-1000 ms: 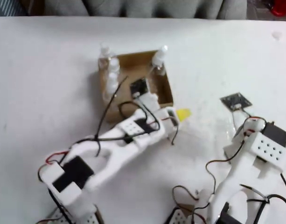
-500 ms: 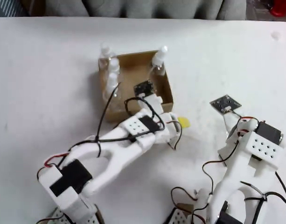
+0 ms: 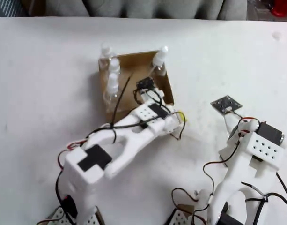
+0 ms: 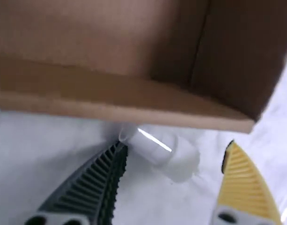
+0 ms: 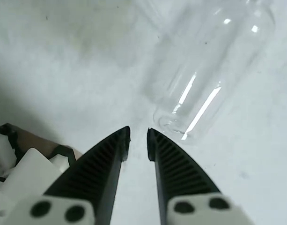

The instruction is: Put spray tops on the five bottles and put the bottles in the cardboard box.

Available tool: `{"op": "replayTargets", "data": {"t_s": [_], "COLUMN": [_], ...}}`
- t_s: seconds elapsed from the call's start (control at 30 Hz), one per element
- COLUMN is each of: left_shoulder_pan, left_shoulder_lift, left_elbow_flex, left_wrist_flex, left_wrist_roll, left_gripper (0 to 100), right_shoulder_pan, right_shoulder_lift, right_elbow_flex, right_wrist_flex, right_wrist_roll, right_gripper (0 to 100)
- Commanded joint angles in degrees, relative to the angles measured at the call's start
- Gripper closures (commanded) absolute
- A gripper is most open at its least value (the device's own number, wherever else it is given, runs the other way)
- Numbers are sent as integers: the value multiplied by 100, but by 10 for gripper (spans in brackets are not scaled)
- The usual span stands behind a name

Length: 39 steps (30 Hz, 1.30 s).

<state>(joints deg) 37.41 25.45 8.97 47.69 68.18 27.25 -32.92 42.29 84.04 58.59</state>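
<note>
Surface [image 3: 49,70] (high view): cardboard box [image 3: 167,89] holds maybe four topped bottles [image 3: 113,77].
Left wrist: left fingers [image 4: 103,180] apart, spray top [image 4: 166,157] between them.
Right wrist: right fingers [image 5: 108,157] pretty much together, empty; bare bottle [image 5: 213,61] just past the tips.
To do: cap it, box it.

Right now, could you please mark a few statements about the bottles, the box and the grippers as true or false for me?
1. A clear bottle lies on the table ahead of the right gripper. True.
2. The left gripper is shut on a bottle. False: it is open, with a white spray top lying on the table between its fingers.
3. That white spray top is inside the cardboard box. False: it lies on the table just outside the box wall.
4. Bottles with white tops stand in the cardboard box. True.
</note>
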Motion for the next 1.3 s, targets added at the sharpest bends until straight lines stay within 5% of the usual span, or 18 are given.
{"op": "replayTargets", "data": {"t_s": [0.0, 0.2, 0.37, 0.5, 0.8, 1.13, 1.27], "left_shoulder_pan": [-145, 40, 48, -110, -127, -215, -734], "left_shoulder_lift": [295, 347, 347, 356, 84, -1692, -2484], "left_elbow_flex": [-651, -642, -642, -422, 123, 2031, 3015], "left_wrist_flex": [185, 422, 747, 1029, 2479, 2400, 1644], "left_wrist_roll": [237, 220, -308, -686, -2716, -3912, -3974], "left_gripper": [698, 740, 979, 979, 980, 980, 980], "right_shoulder_pan": [-66, -66, -40, -31, -57, 303, 497], "right_shoulder_lift": [-84, -84, -84, -84, -92, -154, -92], "right_elbow_flex": [-26, 53, 53, 44, 18, -721, -1204], "right_wrist_flex": [-40, -31, -13, -22, 4, 690, 716], "right_wrist_roll": [70, 633, 659, 659, 633, 62, -149], "right_gripper": [967, 967, 967, 967, 967, 964, 839]}}
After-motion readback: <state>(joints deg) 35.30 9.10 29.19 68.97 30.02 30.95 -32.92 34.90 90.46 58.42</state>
